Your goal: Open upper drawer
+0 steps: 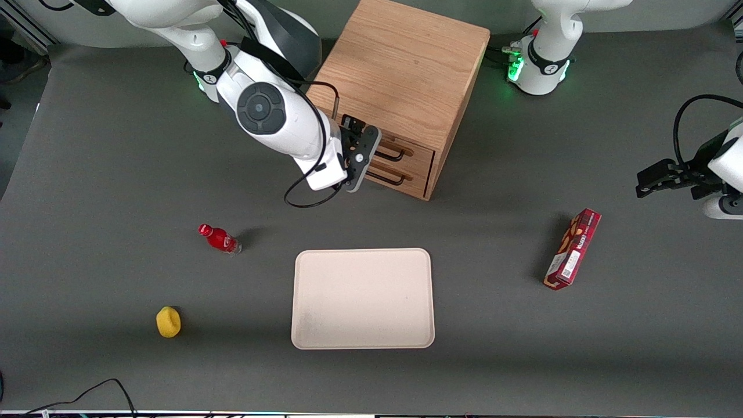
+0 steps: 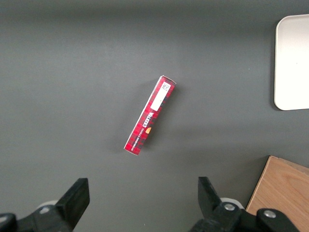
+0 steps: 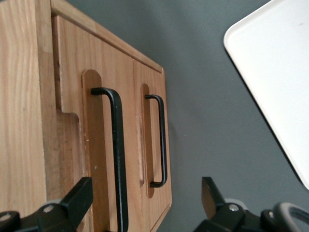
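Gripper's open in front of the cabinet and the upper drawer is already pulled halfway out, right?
Not quite. The gripper is open in front of the cabinet, but the upper drawer is not pulled out: the right wrist view shows its front level with the lower drawer, handle ungrasped.

Even, soft overhead light; matte dark grey tabletop (image 1: 104, 174) glare-free. Short soft shadows beside small red plastic bottle (image 1: 219, 238) and red tartan biscuit box (image 1: 572, 249). Cream rectangular tray (image 3: 285, 72) bright, near-overexposed. Black two-finger gripper (image 1: 361, 157) sharp.
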Robot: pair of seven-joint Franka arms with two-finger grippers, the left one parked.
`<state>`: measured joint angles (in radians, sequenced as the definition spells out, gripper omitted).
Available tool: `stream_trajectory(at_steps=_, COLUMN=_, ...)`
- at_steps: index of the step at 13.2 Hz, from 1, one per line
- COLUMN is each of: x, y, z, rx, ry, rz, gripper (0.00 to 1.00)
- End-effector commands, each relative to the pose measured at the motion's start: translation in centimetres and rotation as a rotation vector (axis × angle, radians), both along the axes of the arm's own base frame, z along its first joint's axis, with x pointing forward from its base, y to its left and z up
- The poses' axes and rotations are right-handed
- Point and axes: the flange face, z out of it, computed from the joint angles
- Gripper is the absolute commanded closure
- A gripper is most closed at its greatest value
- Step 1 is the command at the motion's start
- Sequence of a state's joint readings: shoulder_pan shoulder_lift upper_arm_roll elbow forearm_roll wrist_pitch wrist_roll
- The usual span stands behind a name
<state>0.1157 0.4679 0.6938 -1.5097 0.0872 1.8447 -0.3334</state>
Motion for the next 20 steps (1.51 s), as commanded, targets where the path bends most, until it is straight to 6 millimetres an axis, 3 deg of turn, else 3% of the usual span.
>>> stream_trajectory(at_steps=1, x=-0.6, y=0.9, z=-1.3, rx=-0.006, ry=-0.002, rz=0.041, gripper=0.0)
stream_trajectory(at_steps=9, x=-0.5, y=1.3, z=-5.0, rx=-0.014, ry=-0.025, rz=0.045, gripper=0.0)
stream_trajectory(at_steps=14, x=-1.1, y=2.1, z=-5.0, rx=-0.012, ry=-0.031, rz=0.062, gripper=0.0)
stream_trajectory(at_steps=20, x=0.4, y=1.6, z=-6.8, rx=-0.039, ry=-0.091, rz=0.078, gripper=0.0)
